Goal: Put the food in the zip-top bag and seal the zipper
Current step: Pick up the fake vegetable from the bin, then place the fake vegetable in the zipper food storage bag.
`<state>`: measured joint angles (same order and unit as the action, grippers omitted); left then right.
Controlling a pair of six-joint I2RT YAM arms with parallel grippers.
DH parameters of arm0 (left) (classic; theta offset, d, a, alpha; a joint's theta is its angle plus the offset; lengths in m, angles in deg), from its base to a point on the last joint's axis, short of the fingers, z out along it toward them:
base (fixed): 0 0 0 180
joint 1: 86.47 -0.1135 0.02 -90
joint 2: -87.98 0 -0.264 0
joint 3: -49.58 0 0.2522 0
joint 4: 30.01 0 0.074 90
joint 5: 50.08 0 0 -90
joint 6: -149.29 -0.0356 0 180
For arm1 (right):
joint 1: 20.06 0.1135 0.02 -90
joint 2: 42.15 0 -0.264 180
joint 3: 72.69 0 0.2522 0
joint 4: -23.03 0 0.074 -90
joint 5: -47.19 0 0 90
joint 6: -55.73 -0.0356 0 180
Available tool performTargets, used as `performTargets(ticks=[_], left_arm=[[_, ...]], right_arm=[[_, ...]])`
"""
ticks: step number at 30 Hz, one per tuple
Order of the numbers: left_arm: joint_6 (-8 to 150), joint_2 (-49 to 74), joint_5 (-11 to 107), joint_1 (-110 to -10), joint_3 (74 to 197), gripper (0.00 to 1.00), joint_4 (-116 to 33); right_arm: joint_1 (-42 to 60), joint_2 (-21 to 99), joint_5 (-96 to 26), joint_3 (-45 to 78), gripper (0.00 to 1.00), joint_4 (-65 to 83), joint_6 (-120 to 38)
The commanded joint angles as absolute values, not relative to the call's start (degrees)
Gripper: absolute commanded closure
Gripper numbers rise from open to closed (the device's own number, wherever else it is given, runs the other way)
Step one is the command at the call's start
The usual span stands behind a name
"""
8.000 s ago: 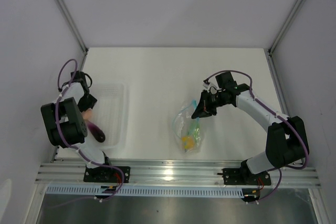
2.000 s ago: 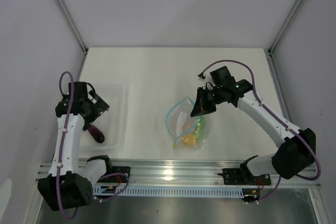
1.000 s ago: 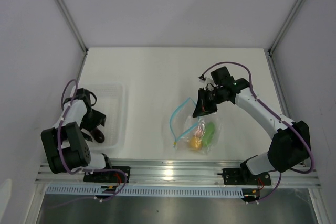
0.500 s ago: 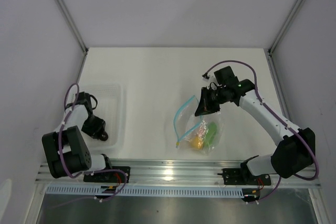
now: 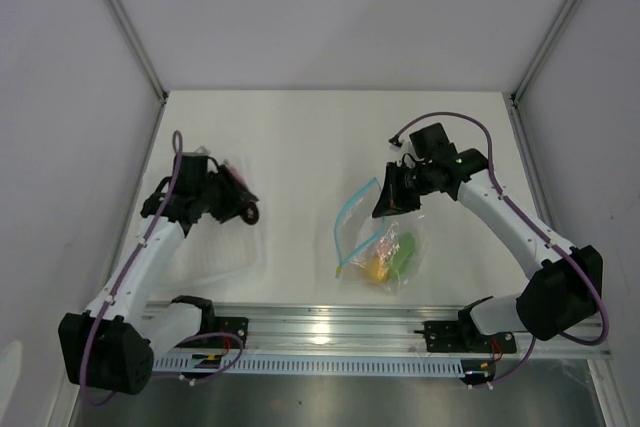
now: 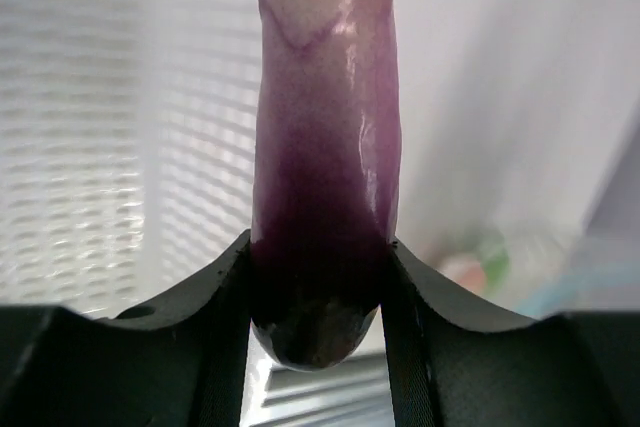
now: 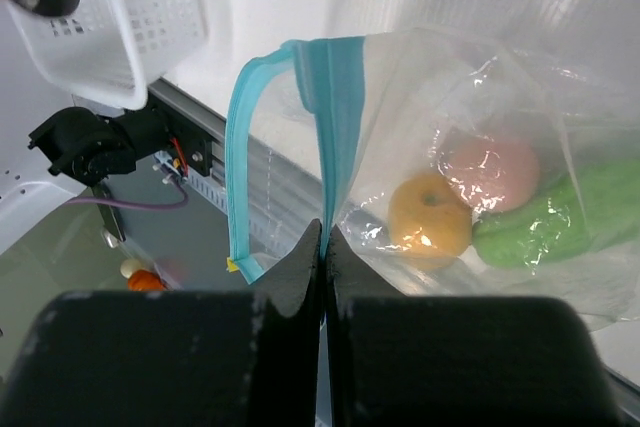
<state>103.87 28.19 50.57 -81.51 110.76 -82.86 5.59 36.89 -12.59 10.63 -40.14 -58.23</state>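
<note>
My left gripper [image 5: 241, 208] is shut on the purple elongated piece [image 6: 325, 197] and holds it in the air over the right edge of the white basket [image 5: 215, 247]. My right gripper [image 5: 386, 209] is shut on one side of the light blue zipper [image 7: 335, 117] and lifts the mouth of the clear zip-top bag [image 5: 385, 252] open. The other zipper side [image 7: 238, 147] hangs free. In the bag lie the yellow piece [image 7: 430, 217], the pink round piece [image 7: 490, 169] and the green oblong piece [image 7: 550, 227]. The bag mouth faces left.
The white perforated basket [image 6: 80, 147] stands at the table's left side, under and left of my left gripper. It also shows in the right wrist view [image 7: 130, 17]. The aluminium rail [image 5: 330, 322] runs along the near edge.
My left arm took the purple piece out of the basket, rose and swung right toward the bag. My right gripper kept its hold on the zipper, and the bag mouth opened wider.
</note>
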Motion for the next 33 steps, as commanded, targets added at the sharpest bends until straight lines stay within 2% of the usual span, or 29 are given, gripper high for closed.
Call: performTargets(ticks=[1, 6, 8, 10, 13, 19, 23, 33], left_arm=[[104.91, 31.29, 64.34, -69.97, 115.80, 0.99, -69.89], [101.93, 28.39, 72.86, -57.93, 124.23, 0.99, -66.35], [100.87, 28.47, 68.50, -55.89, 127.14, 0.99, -72.31], [101.47, 29.88, 68.99, -54.30, 125.66, 1.00, -70.33], [103.85, 29.10, 77.06, -52.46, 123.81, 0.99, -64.35], [102.54, 21.72, 85.70, -45.87, 125.65, 0.99, -63.19], [98.85, 16.01, 86.77, -43.05, 130.56, 0.99, -69.86], [99.90, 6.16, 88.87, -42.00, 133.56, 0.99, -79.00]], right_arm=[[5.34, 35.63, -13.89, 14.19, 1.00, -40.91, -58.87], [5.34, 34.75, -14.95, 14.81, 1.00, -41.97, -59.14], [5.34, 34.58, -15.39, 14.73, 1.00, -42.23, -59.14], [5.34, 34.05, -15.91, 14.64, 1.00, -42.67, -59.14], [5.34, 33.43, -15.74, 14.64, 1.00, -42.41, -59.31], [5.34, 32.73, -15.13, 15.60, 1.00, -42.58, -58.96], [5.34, 31.85, -15.30, 15.43, 1.00, -42.93, -58.70], [5.34, 28.51, -16.01, 14.29, 1.00, -43.29, -58.09]])
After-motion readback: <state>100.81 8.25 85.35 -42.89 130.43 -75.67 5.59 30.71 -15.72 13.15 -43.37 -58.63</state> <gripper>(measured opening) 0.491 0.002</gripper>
